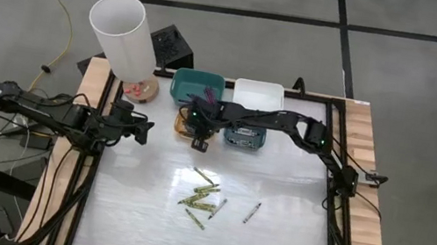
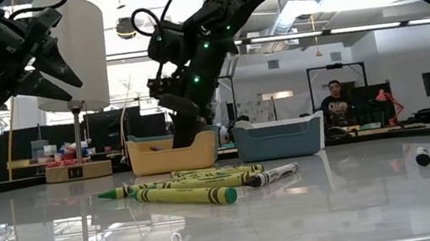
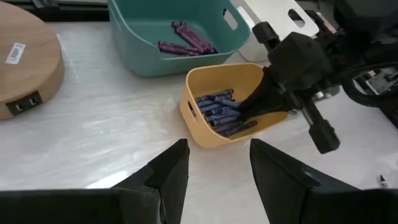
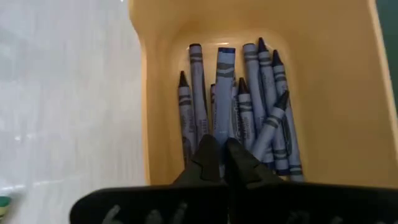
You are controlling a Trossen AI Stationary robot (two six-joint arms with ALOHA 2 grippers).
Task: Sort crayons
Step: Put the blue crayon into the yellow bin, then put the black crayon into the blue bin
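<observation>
My right gripper (image 4: 222, 146) reaches down into the yellow bin (image 1: 185, 123), shut on a blue crayon (image 4: 225, 93) above several other blue crayons (image 3: 214, 109). Behind it, the teal bin (image 1: 198, 86) holds purple crayons (image 3: 186, 40). Several yellow-green crayons (image 1: 202, 195) lie flat mid-table, with two grey ones (image 1: 250, 212) beside them. My left gripper (image 3: 217, 146) hangs open and empty over the table's left side (image 1: 144, 131), pointing toward the bins. My right gripper pinches the blue crayon between its two fingertips (image 4: 208, 152) by one end, which the fingers hide. The fingers slant down from the table's right side, and the crayon runs on along them. Its flat free end (image 4: 225, 53) is over the other blue crayons. Whether it touches them, I cannot tell.
A white bin (image 1: 259, 94) and a blue-grey bin (image 1: 245, 136) stand right of the teal and yellow ones. A tall white cylinder (image 1: 122, 31) on a round wooden base (image 1: 142, 88) stands at the far left. A person (image 2: 336, 102) is in the room beyond.
</observation>
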